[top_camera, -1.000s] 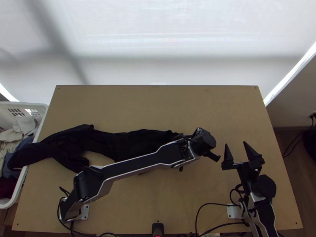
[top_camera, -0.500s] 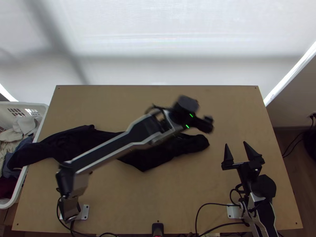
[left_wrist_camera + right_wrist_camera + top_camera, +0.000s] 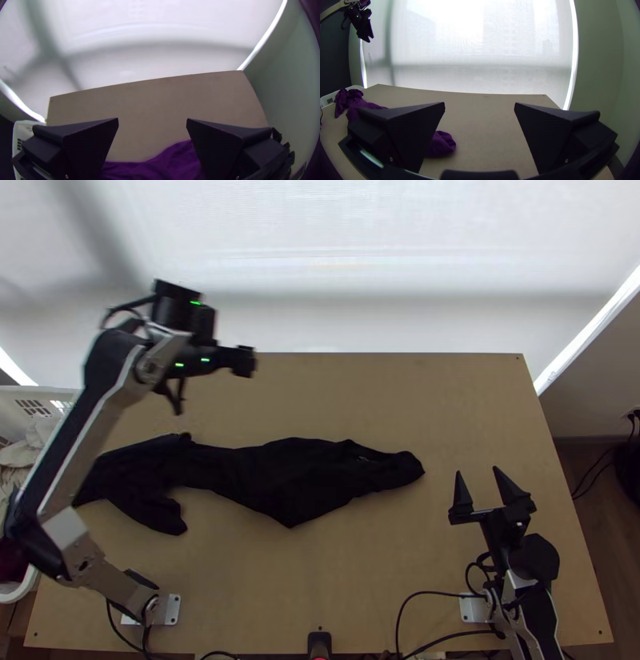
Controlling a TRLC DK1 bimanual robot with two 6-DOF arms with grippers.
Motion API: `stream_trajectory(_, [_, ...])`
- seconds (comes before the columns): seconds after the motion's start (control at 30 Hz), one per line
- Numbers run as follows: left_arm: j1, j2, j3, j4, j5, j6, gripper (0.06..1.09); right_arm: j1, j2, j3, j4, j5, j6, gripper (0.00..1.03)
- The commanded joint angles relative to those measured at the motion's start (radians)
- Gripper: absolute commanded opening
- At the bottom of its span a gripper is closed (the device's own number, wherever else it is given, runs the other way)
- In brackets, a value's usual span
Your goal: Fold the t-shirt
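Observation:
The black t-shirt [image 3: 296,476] lies bunched in a long strip across the table's left and middle; its left end runs under the left arm toward the basket. In the left wrist view the cloth [image 3: 166,163] looks purple. High above the table's far left part is my left gripper [image 3: 210,386]; its wrist view shows this gripper [image 3: 152,120] open, nothing between the fingers. At the table's right side my right gripper [image 3: 478,478] stands open, apart from the cloth and pointing up the picture. In the right wrist view the right gripper [image 3: 479,104] has an empty gap.
At the table's left edge stands a white basket [image 3: 24,396] with other clothes in it. Bare wood of the table [image 3: 384,396] stretches beyond the shirt, and more lies on its near side. Black cables run along the near edge.
My left arm has swung up and to the left, from beside the shirt's right end to above the far left, uncovering the shirt's middle and right end. The right arm has kept still.

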Motion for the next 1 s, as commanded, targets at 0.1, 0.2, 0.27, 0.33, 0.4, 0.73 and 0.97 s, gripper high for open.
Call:
stream_trajectory(0.1, [0.257,-0.149,-0.181,-0.082,0.018,0.268,1.05,-0.004,-0.006,-0.006,-0.019,0.009,0.016,0.98])
stream_trajectory(0.2, [0.378,-0.192,-0.302,-0.096,0.020,0.380,1.05,-0.006,-0.006,-0.006,-0.019,0.009,0.016,0.98])
stream_trajectory(0.27, [0.447,-0.208,-0.379,-0.118,0.038,0.448,1.05,-0.004,-0.005,-0.006,-0.019,0.009,0.016,0.98])
stream_trajectory(0.33, [0.496,-0.221,-0.453,-0.127,0.040,0.486,1.05,-0.004,-0.006,-0.006,-0.019,0.009,0.016,0.98])
stream_trajectory(0.4, [0.538,-0.239,-0.540,-0.111,0.047,0.527,1.05,-0.004,-0.006,-0.006,-0.019,0.009,0.016,0.98])
stream_trajectory(0.73, [0.594,-0.282,-0.867,0.082,0.055,0.593,1.05,-0.004,-0.006,-0.006,-0.019,0.009,0.016,0.98])
stream_trajectory(0.97, [0.617,-0.273,-1.008,0.254,0.018,0.646,1.03,-0.004,-0.005,-0.006,-0.019,0.009,0.016,0.98])
